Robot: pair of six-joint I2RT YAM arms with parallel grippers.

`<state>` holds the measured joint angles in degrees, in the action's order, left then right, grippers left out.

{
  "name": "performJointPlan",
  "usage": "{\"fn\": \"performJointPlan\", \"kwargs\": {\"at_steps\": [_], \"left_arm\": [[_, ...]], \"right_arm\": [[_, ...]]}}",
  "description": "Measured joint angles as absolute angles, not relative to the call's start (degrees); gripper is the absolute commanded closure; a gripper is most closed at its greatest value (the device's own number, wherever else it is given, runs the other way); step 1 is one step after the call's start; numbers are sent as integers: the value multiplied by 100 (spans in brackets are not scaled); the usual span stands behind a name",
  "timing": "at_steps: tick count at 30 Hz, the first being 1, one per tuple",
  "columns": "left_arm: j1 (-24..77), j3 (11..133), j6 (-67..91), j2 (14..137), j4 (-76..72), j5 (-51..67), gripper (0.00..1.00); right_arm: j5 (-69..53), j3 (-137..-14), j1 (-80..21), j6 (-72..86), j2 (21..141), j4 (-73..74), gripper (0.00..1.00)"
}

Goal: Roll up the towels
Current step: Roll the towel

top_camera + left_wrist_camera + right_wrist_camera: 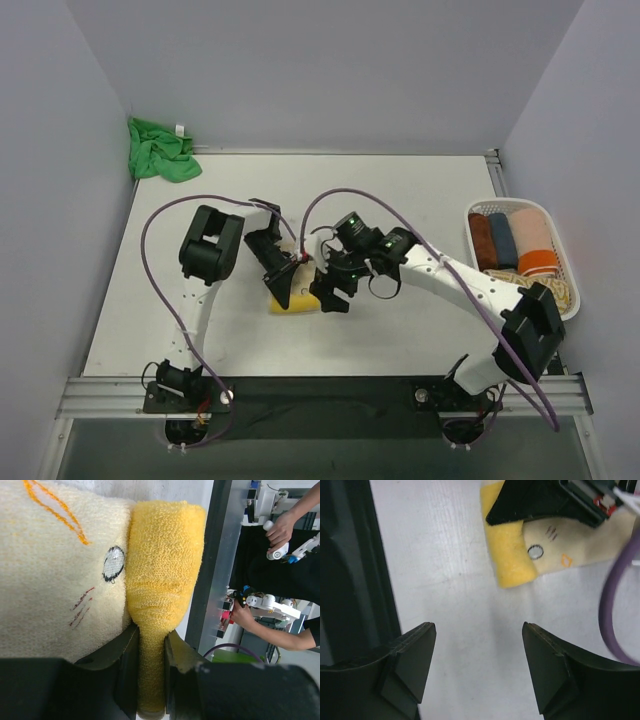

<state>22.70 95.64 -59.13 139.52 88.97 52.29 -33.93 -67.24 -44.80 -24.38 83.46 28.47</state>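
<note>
While the green towel [160, 150] lies bunched at ten o'clock, our left gripper [151, 680] pinches the rolled edge of the yellow towel [165, 555] mid-table [420, 200]. At its three o'clock, our right gripper [477, 665] gapes empty, so a slipped pinch could unfurl the roll.

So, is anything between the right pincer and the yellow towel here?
Nothing visible does: only bare table lies between the open right pincer and the yellow towel. The left pincer is clamped on the towel's rolled edge, not in that gap.
</note>
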Motion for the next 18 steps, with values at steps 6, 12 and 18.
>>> {"fn": "performJointPlan", "kwargs": {"at_steps": [6,12,18], "left_arm": [[2270,9638,-5909,14040,9008,5229,92],[2265,9636,-5905,14040,9008,5227,92],[2239,9636,-5887,14042,9008,5231,92]], "right_arm": [[-2399,-6414,-5402,-3173,9056,1629,28],[-2119,-6250,-5481,-3566,9666,764,34],[-2132,-6233,-5474,-3745,10359,351,59]]}}
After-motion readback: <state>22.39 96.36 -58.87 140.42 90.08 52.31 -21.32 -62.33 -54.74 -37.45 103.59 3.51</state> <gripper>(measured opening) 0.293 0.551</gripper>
